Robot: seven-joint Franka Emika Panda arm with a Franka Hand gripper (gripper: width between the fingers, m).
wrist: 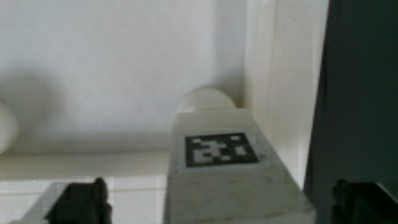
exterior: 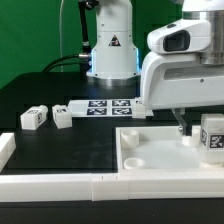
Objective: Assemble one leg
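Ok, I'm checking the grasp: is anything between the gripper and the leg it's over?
Nothing visible. In the wrist view the leg stands upright between the gripper's open fingers, with a bare gap on each side and no other part in between.

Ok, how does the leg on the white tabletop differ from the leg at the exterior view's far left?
The leg on the tabletop stands beside the arm; the far-left leg rests on the black table, well clear of it. Both are white, tagged pegs.
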